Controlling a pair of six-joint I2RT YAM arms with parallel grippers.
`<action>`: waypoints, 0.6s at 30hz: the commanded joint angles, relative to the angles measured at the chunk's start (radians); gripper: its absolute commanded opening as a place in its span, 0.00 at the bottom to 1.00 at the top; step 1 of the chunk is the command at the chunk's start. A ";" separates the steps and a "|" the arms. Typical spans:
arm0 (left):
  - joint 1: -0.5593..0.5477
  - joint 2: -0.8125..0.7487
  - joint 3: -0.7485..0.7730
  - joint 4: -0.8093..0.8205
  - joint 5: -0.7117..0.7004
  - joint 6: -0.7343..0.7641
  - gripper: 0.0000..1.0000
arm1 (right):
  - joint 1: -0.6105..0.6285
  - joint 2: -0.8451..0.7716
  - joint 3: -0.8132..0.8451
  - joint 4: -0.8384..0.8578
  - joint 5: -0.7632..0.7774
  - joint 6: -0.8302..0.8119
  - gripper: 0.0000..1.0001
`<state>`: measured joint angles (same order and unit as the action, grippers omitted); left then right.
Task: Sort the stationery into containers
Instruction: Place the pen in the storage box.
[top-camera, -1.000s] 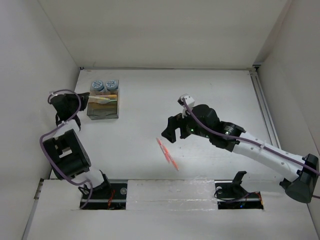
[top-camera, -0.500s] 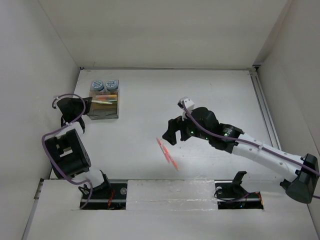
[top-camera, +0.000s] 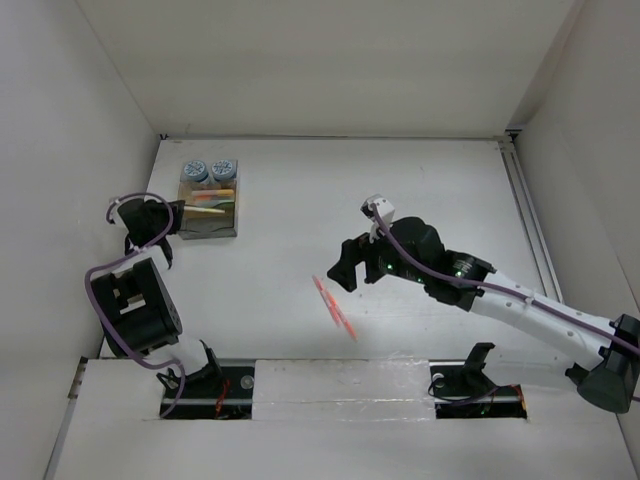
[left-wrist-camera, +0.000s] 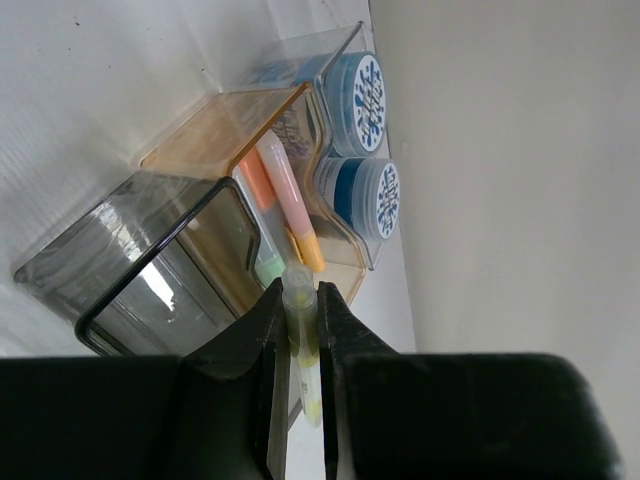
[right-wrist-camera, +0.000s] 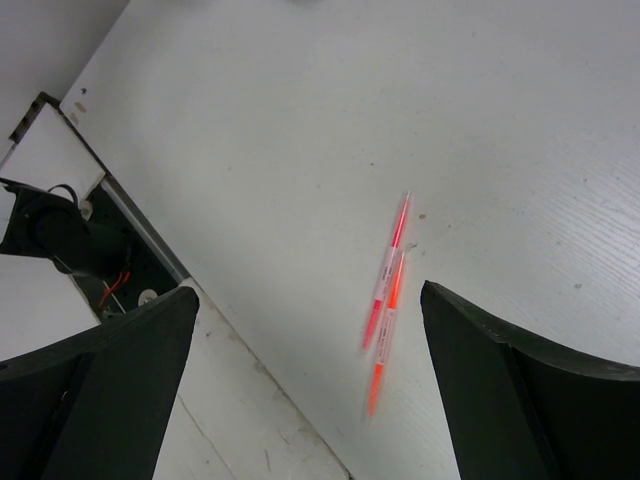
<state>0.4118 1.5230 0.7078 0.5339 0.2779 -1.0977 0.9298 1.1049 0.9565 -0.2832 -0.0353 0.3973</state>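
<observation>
Pinches a pale yellow pen tight in the left gripper, just over the organiser tray. Keeps orange and pink pens in the tray's amber middle part, two blue-and-white cylinders in the clear end part. Hangs the right gripper, spread wide, over two pink-red pens on the tabletop.
</observation>
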 joint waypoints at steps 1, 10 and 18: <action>-0.001 0.000 -0.016 0.018 -0.014 0.013 0.05 | -0.002 -0.016 -0.010 0.053 -0.011 0.009 0.99; -0.021 0.009 -0.005 -0.031 -0.042 0.047 0.13 | -0.002 -0.025 -0.010 0.062 -0.011 0.009 0.99; -0.031 0.009 -0.005 -0.046 -0.060 0.047 0.27 | -0.002 -0.043 -0.028 0.062 -0.011 0.009 0.99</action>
<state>0.3794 1.5360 0.6979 0.4793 0.2363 -1.0695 0.9298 1.0981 0.9432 -0.2764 -0.0368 0.3973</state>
